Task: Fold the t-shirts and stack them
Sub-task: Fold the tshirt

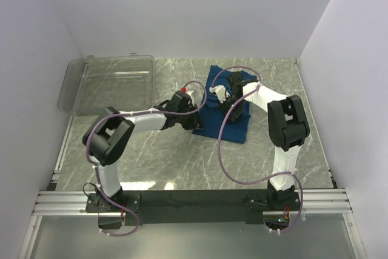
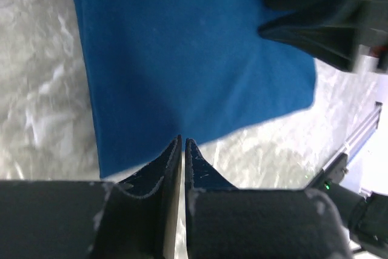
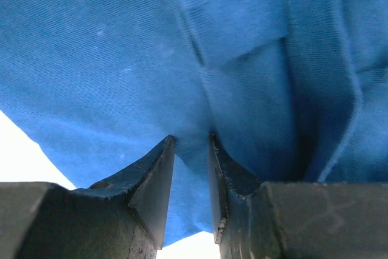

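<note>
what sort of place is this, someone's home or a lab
Most likely a robot lab test cell, not a home: left arm and right arm bolted to an aluminium rail, a marble-patterned table boxed in by plain white walls, with a blue t-shirt and clear bin.

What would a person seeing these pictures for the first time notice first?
The dark blue t-shirt on the marble table, right of the middle, draws the eye first, with both arms bent over it. The left gripper is shut and empty just above its left edge and the right gripper is closed on a fold of the cloth. A clear plastic bin stands at the far left corner.
</note>
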